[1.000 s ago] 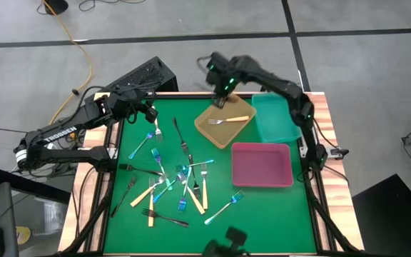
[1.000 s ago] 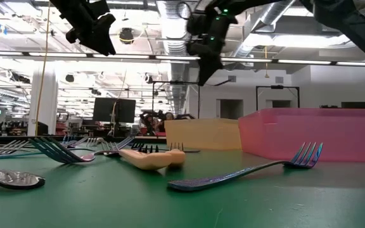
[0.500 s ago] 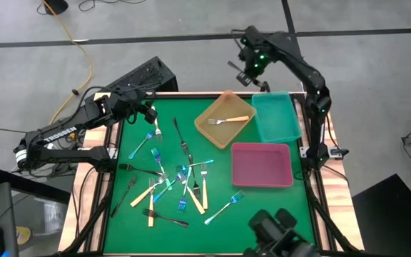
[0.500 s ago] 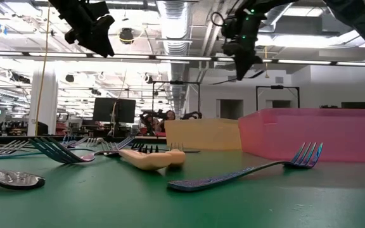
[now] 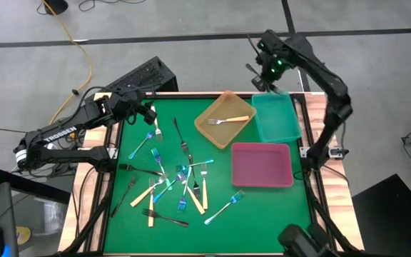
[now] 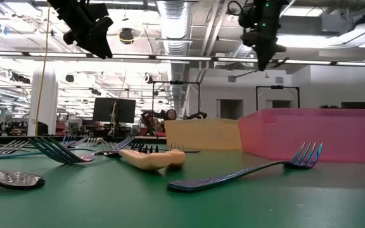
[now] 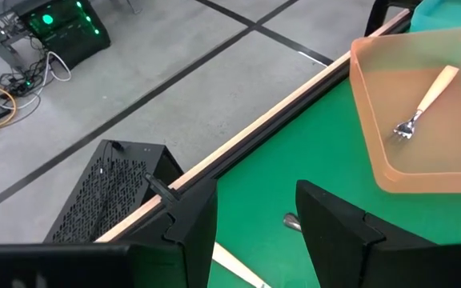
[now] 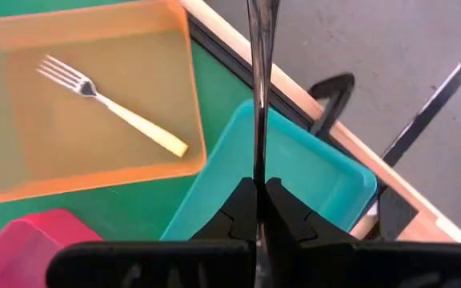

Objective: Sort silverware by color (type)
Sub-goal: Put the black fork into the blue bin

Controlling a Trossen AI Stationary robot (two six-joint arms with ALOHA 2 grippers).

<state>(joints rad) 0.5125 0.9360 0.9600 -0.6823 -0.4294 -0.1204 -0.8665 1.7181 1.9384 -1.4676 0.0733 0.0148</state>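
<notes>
My right gripper (image 5: 264,73) hangs high over the far edge of the teal tray (image 5: 277,120) and is shut on a thin dark fork (image 8: 258,120). In the low view it shows near the top (image 6: 262,47). My left gripper (image 5: 148,114) hovers open by the table's far left corner. The orange tray (image 5: 207,128) holds one cream-handled fork (image 5: 230,120) lying flat on its floor. Several cream, blue-teal and black forks lie in a loose pile (image 5: 177,182) at the table's middle. The pink tray (image 5: 262,165) holds nothing. My right gripper pinches the dark fork's slim shaft (image 8: 258,172) between its two fingers. The shaft lies across the fingers and sticks out on both sides of them. The fork is lifted clear of the table, over the teal tray's (image 8: 310,176) far rim.
The three trays stand side by side on the table's right half, orange (image 8: 22,96) at the far middle, teal at the far right, pink (image 8: 22,240) nearer. A blue fork (image 6: 246,172) lies near the front edge. A black box (image 7: 110,192) sits on the floor beyond the far left corner.
My right gripper has risen and swung from above the orange tray's far corner toward the table's right, ending over the teal tray's far edge, with the dark fork held in it all the while. The left arm and the pile have stayed still.
</notes>
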